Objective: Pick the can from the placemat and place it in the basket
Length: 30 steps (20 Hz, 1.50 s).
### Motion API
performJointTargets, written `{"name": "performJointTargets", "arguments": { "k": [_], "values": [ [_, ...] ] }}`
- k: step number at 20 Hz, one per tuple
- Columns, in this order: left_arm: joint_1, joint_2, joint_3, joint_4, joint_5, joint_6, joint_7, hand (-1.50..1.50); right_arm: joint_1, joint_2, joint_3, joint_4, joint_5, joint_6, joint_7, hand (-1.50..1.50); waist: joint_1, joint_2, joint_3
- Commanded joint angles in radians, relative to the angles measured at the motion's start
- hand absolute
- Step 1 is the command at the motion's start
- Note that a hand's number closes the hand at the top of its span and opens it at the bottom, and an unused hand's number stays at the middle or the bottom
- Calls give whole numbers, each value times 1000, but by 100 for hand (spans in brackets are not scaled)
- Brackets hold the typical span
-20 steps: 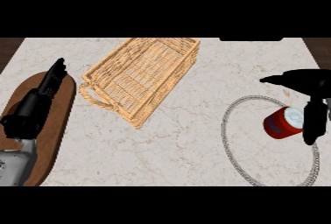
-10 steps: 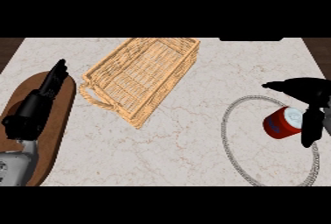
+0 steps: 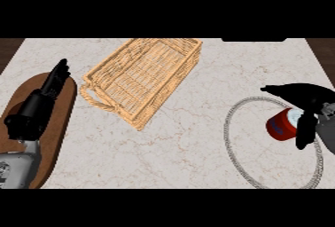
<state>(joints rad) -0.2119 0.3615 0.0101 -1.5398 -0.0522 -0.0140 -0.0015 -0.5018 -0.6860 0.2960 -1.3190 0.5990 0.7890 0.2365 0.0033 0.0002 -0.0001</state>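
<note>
The task is at its grasping stage: the red can (image 3: 282, 125) stands upright on the placemat (image 3: 237, 144), pale end up, by the right hand (image 3: 307, 111), whose thumb and fingers curve around it from above and behind, not visibly closed on it. Lifting and carrying to the wicker basket (image 3: 141, 75), far to that hand's left, remain. The left hand (image 3: 47, 93) rests open at the counter (image 3: 183, 150) edge.
</note>
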Motion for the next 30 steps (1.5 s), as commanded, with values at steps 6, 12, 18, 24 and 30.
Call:
{"name": "performJointTargets", "arguments": {
  "k": [6, 12, 18, 24, 30],
  "values": [
    [17, -33, 32, -12, -38, -22, -16, 0, 80, 23, -47, 75, 137, -72, -148, -150, 0, 0, 0],
    [3, -38, 55, 30, -45, -64, -45, 0, 30, 11, -86, 140, 195, -27, -213, -150, 0, 1, 0],
    [-37, -57, 64, 59, -92, -54, -23, 0, 55, 82, -110, 156, 253, -35, -188, -150, -1, 1, 0],
    [-55, -50, 91, 17, -56, -96, 30, 0, 39, 130, -121, 310, 317, -137, -248, 150, 3, 3, 1],
    [101, -114, 37, -127, -112, -58, 24, 0, 141, 86, -135, 171, 322, -116, -313, 150, 0, -1, 0]
  ]
}}
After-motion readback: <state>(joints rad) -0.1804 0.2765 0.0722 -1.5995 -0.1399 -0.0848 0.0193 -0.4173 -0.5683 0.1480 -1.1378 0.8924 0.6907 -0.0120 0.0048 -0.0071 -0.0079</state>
